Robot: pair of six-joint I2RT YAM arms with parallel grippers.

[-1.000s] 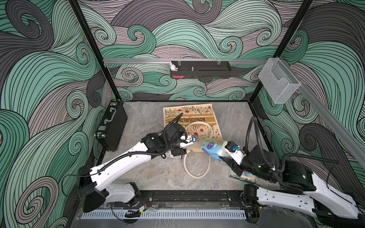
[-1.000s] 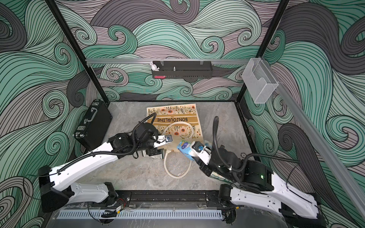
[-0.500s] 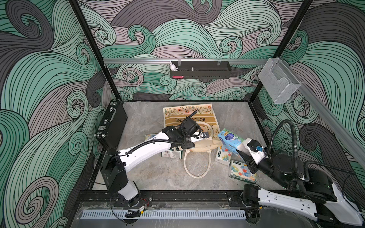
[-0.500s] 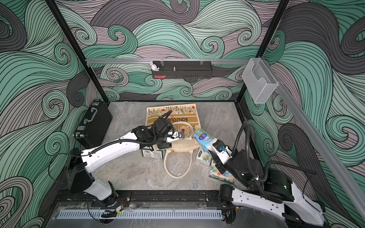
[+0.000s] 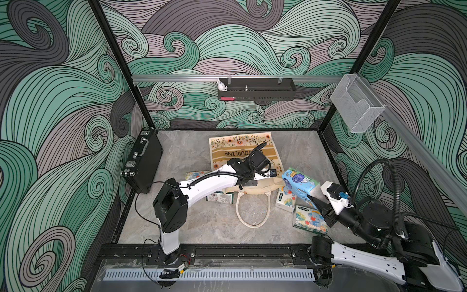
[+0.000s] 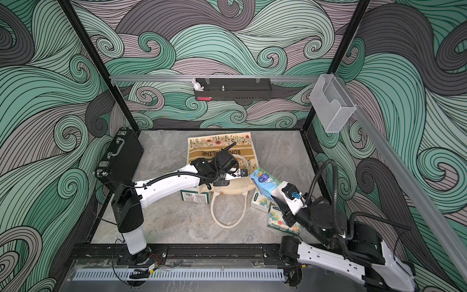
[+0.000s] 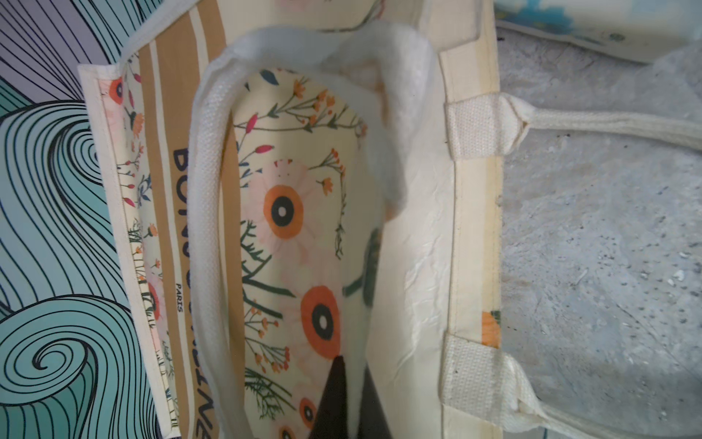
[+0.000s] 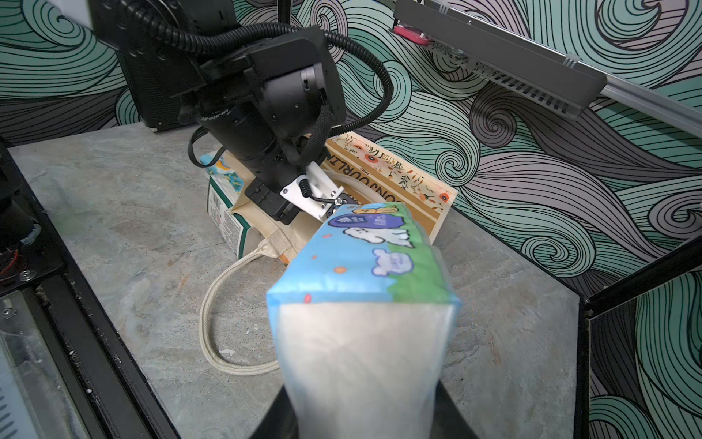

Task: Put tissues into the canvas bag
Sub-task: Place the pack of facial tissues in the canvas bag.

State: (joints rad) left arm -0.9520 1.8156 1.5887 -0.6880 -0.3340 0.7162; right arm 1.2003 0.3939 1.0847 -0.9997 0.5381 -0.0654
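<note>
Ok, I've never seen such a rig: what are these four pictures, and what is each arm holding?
These are two white robot arms with pincer grippers on a grey table. Both top views look down on the whole scene; each wrist view comes from a camera on that arm. The canvas bag lies in the middle. The left gripper is shut, pinching the bag's upper fabric at its mouth. The right gripper holds a light blue cartoon pack up beside the bag. On the table lie an elephant-printed pack and a white floral pack near the right arm, and a green pack under the left arm. A black briefcase stands by the wall.
</note>
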